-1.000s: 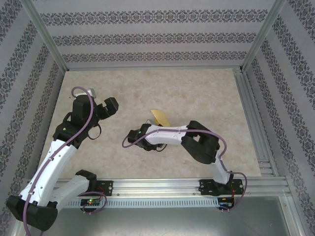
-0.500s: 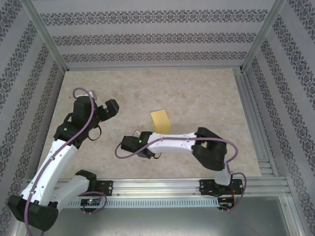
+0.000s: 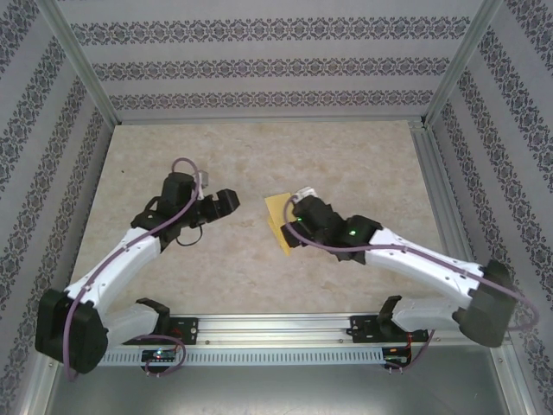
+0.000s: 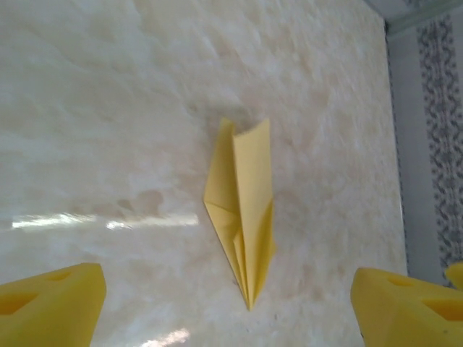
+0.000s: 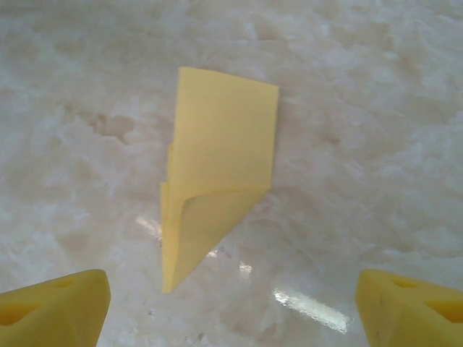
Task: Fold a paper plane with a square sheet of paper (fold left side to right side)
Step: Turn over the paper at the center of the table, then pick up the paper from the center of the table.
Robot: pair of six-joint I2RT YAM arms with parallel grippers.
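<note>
Just ahead of the right pincer (image 5: 231, 311) lies the paper plane (image 5: 217, 159).

A: What is surrounding the table (image 3: 346, 156)?
B: Striped patterned wallpaper (image 3: 259, 65) is running along three sides, with aluminium posts (image 3: 76, 60) standing at the far corners.
A: And the light?
B: It is glinting off the pale marbled top.

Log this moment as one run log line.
paper plane: folded, lying on table | left gripper: open, empty | right gripper: open, empty, beside plane
</note>
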